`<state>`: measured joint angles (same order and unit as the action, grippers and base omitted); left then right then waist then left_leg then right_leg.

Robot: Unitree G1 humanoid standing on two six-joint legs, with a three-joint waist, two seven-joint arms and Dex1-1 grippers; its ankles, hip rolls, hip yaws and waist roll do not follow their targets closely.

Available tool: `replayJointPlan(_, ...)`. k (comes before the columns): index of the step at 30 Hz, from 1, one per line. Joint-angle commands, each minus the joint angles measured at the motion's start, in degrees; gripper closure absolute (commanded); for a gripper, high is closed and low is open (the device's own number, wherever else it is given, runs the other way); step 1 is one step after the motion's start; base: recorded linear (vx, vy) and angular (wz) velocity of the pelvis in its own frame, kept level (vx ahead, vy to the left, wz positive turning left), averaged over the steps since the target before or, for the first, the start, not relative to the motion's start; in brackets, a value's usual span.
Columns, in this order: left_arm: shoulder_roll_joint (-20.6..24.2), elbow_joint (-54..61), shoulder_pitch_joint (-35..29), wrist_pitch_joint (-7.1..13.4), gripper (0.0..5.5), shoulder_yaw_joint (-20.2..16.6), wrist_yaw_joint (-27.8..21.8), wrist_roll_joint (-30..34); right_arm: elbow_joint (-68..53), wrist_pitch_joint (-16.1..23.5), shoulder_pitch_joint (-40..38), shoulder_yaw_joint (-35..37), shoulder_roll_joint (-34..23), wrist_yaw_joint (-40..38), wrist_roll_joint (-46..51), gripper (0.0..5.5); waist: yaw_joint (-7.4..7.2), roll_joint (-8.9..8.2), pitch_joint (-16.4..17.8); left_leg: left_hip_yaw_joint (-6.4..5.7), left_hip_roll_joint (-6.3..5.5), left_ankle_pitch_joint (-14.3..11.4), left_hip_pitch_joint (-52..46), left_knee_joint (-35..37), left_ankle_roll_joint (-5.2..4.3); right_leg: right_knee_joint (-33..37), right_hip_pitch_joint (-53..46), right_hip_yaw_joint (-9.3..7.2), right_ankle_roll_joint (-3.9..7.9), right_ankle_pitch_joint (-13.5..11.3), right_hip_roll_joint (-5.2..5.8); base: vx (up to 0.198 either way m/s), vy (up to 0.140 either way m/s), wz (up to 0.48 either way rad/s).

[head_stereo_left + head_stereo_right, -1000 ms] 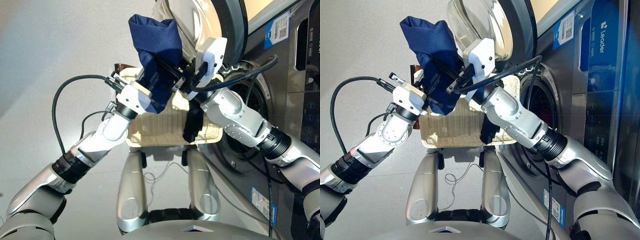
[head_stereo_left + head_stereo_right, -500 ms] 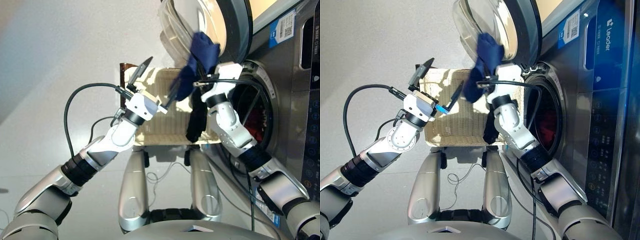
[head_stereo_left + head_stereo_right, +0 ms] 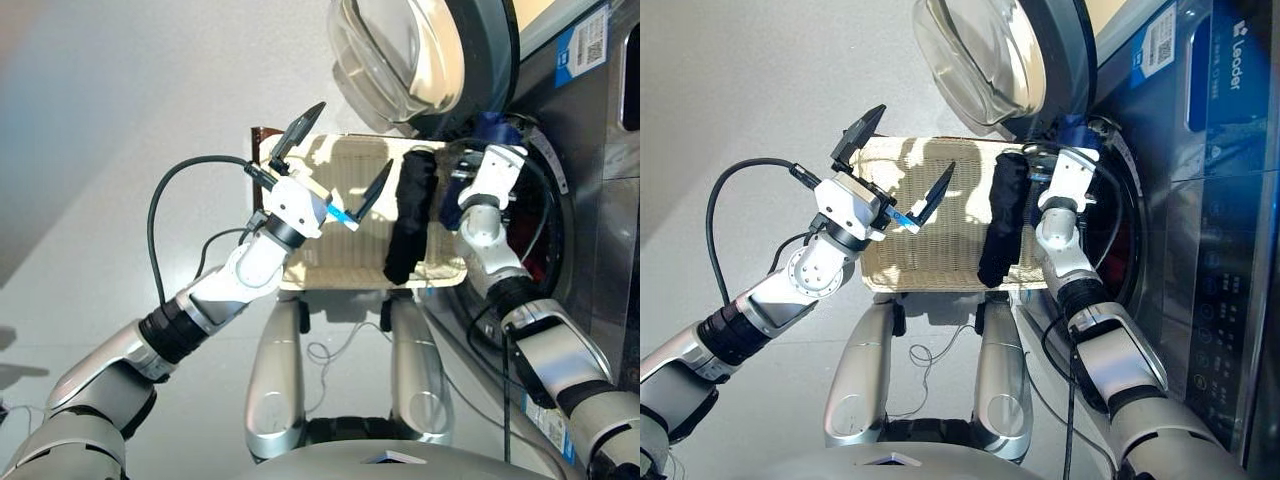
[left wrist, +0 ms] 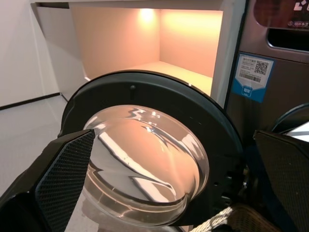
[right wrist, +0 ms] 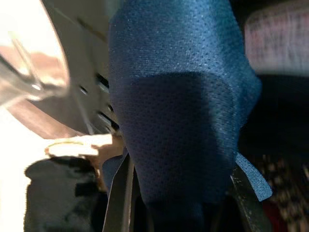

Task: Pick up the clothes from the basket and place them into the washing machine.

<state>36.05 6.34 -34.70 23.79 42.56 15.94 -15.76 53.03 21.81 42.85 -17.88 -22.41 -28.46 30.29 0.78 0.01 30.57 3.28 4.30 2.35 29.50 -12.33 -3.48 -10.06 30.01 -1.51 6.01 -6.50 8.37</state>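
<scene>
Right wrist view: right gripper (image 5: 178,193) clamping navy garment (image 5: 183,106).

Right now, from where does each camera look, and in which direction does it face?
Head eyes: look down over both arms at the basket, black garment and washing machine.
Left wrist: from the open left gripper, faces the porthole door.
Right wrist: from the right gripper, faces the navy garment it holds.
Shared: the door appears in all views.
</scene>
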Motion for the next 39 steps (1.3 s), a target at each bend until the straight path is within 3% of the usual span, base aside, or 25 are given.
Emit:
replayJointPlan(1, -2.3, 4.5, -1.3, 3.8, 0.0, -1.3, 0.3, -1.1, -0.7, 4.2, 1.9, 4.4, -0.3, -1.9, 4.7, 5.5, 0.96, 1.95, -0.8, 0.68, -2.62, 0.3, 1.0, -0.5, -1.21, -4.9, 2.6, 2.12, 3.09, 3.3, 1.32, 0.0, 0.0, 0.0)
replayJointPlan(6, -6.4, 4.7, -1.9, 3.8, 0.0, -2.9, 2.9, -2.0, 5.2, 2.5, 4.0, 6.1, -0.3, -7.9, 1.8, 5.5, 1.0, 2.33, -0.8, -0.11, -3.09, -0.7, 4.1, -3.4, -1.07, -7.2, 5.2, 2.71, 2.68, 4.3, 1.02, 0.0, 0.0, 0.0)
replayJointPlan(10, -9.7, 5.5, -2.7, 3.4, 0.0, -3.3, 4.2, -4.3, 10.6, 1.2, 7.3, 8.4, -2.2, -10.6, 5.0, 5.5, 1.04, 3.03, -0.8, -1.14, -3.57, -1.9, 8.5, -6.8, -0.97, -11.5, 9.3, 3.28, 2.22, 5.7, 0.81, -0.018, -0.011, 0.104)
replayJointPlan(20, -14.4, 5.7, -5.8, 2.4, 0.0, -6.6, 10.3, -3.0, 18.7, -3.2, 13.4, 7.6, -6.2, -13.6, 5.8, 5.5, 0.91, 3.68, -0.8, -1.47, -3.56, -3.6, 18.6, -12.9, -1.06, -17.8, 19.4, 3.7, 1.13, 7.2, 0.22, -0.01, 0.0, 0.069)
replayJointPlan(31, -11.6, 9.6, -3.5, 1.8, 0.0, -7.1, 10.4, -2.7, 22.2, -3.7, 16.7, 11.6, -20.1, -17.8, 9.7, 5.5, 0.73, 5.11, -0.8, -1.82, -3.24, -5.8, 27.5, -18.7, -1.33, -24.5, 28.8, 4.06, 0.64, 9.8, 0.19, 0.0, 0.0, 0.0)
replayJointPlan(39, -8.2, 11.1, -2.6, 1.1, 0.0, -8.1, 11.2, -3.7, 25.4, -2.9, 19.1, 13.6, -25.8, -18.8, 17.1, 5.5, 0.24, 4.55, -0.8, -1.55, -2.9, -5.7, 29.5, -19.1, -1.54, -24.9, 31.0, 4.4, 0.48, 9.7, -0.06, 0.0, 0.0, 0.0)
